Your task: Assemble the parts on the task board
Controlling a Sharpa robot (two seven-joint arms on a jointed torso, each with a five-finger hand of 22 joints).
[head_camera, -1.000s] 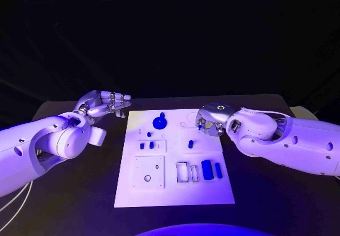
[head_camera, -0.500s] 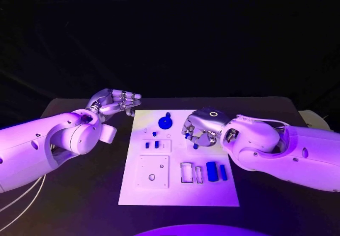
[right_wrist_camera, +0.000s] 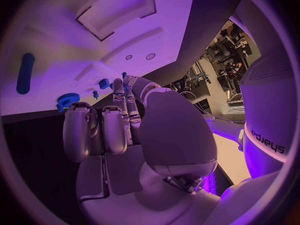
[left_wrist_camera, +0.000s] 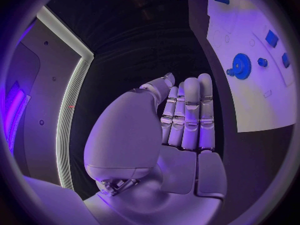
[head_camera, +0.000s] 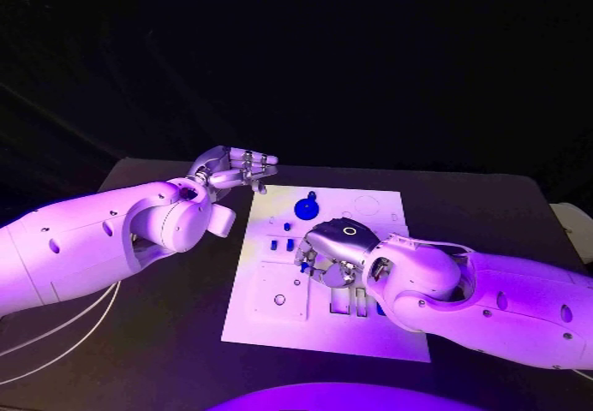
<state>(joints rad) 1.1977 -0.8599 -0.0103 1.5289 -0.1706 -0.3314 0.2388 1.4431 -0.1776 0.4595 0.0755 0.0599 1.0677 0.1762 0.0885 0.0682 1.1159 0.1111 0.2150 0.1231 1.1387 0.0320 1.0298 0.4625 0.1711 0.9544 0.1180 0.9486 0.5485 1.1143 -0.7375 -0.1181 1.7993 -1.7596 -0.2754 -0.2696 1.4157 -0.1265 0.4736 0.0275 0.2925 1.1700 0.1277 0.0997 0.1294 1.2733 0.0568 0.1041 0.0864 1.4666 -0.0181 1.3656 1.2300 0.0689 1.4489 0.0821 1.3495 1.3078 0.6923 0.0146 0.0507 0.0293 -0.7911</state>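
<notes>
The white task board (head_camera: 321,338) lies mid-table, also seen in the wrist views (left_wrist_camera: 256,105) (right_wrist_camera: 75,50). A blue gear (head_camera: 307,207) (left_wrist_camera: 240,64) (right_wrist_camera: 67,100) stands near its far edge. Two small blue parts (head_camera: 282,246) sit in a pocket on its left side. My right hand (head_camera: 327,255) hovers over the board's middle with curled fingers, and a small blue part (head_camera: 302,264) (right_wrist_camera: 123,75) shows at its fingertips, seemingly pinched. My left hand (head_camera: 235,167) (left_wrist_camera: 184,115) hangs off the board's far left corner, fingers nearly straight, holding nothing.
A long blue part (right_wrist_camera: 25,72) lies on the board away from the gear. A square recessed plate (head_camera: 279,293) takes up the board's near left. My right forearm (head_camera: 494,300) covers the board's right side. White cables (head_camera: 56,330) trail at the table's left.
The camera has shifted. My right hand has moved from the board's far right edge to over its middle, the small blue part travelling with it. My left hand stays by the far left corner.
</notes>
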